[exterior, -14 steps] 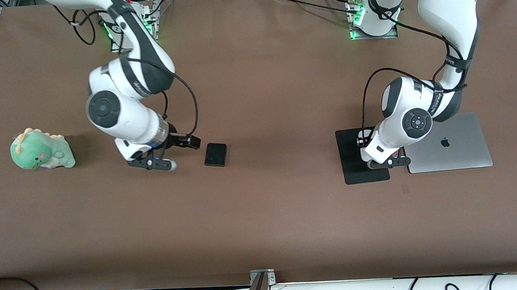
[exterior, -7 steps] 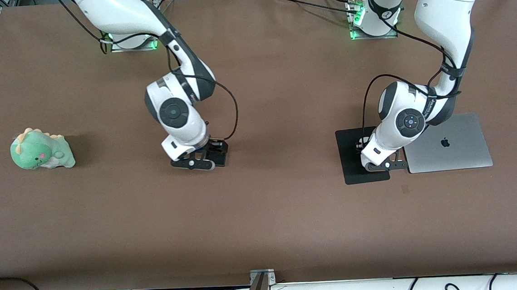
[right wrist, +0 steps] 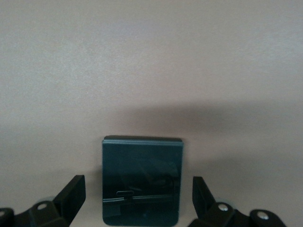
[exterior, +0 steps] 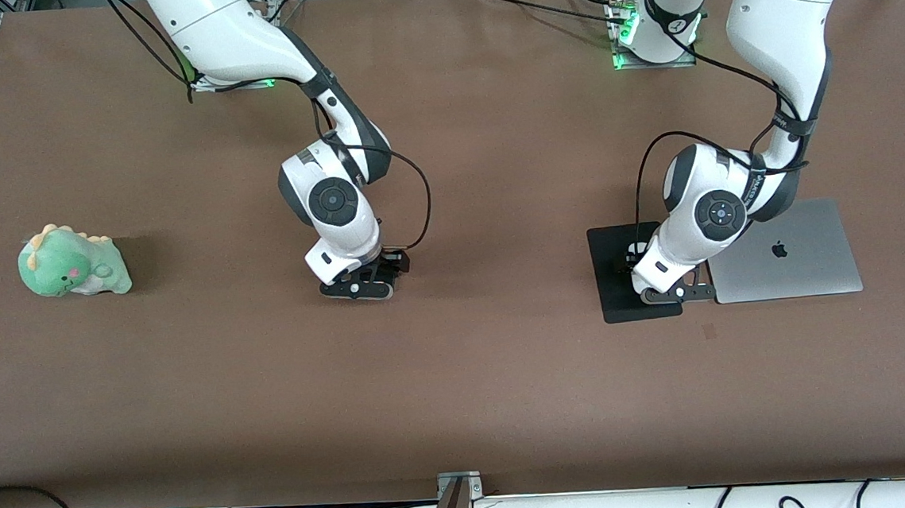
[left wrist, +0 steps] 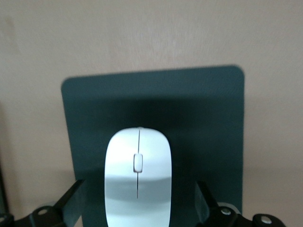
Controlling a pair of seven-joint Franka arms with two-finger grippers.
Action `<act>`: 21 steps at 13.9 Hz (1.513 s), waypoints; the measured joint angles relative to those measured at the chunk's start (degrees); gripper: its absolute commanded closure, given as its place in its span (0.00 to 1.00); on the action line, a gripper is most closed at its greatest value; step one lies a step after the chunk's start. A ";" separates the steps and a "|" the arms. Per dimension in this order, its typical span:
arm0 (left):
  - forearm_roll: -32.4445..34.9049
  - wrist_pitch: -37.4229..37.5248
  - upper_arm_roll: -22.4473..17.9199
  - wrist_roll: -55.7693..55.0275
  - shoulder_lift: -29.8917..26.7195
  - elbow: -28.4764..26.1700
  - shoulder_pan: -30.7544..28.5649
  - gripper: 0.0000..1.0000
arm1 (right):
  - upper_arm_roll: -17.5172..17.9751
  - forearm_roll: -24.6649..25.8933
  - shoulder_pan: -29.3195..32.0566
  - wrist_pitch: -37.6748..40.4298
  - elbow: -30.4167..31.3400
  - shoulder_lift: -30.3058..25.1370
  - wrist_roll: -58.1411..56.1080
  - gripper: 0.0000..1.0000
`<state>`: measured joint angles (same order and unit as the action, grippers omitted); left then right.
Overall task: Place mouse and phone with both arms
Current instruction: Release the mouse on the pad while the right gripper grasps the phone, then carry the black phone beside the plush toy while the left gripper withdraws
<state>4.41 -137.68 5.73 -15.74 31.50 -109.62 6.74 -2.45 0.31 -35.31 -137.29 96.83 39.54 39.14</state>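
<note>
Brown counter fills the scene, w/ two white robot arms reaching down onto it from bases along its upper edge.

Mouse: white, glossy, thin grey line down its middle. It lies on a flat black mat toward the left arm's end of the counter. Left pincer is right over it, fingers spread wide, one on each side of the mouse w/ a gap showing, not touching. In the front view the left pincer sits low over the mat, mostly hiding the mouse.

Phone: small black slab w/ rounded corners, flat on bare counter near the middle, toward the right arm's end. Right pincer straddles it, fingers wide apart, a gap on each side, no contact. Front view shows the right pincer down low over the phone.

Silver laptop, lid shut, lies just beside the mat. Green plush dinosaur sits well apart, at the right arm's end.
</note>
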 measured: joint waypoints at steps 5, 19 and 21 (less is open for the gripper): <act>0.00 3.80 0.01 0.55 -7.84 1.02 -2.64 0.00 | -0.12 0.39 -0.32 -2.61 0.45 1.55 0.00 0.00; -1.51 34.59 -0.14 5.06 -32.67 5.26 -6.97 0.00 | -0.73 1.33 -0.10 -1.32 0.88 1.69 -1.81 0.62; -1.75 37.11 -0.19 5.10 -32.74 7.74 -7.77 0.00 | -1.26 1.34 1.18 5.38 -1.78 1.44 -6.15 0.65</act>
<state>2.66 -100.58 5.54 -10.64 -1.25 -101.88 -1.03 -3.71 1.65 -34.13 -131.91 95.05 40.99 32.99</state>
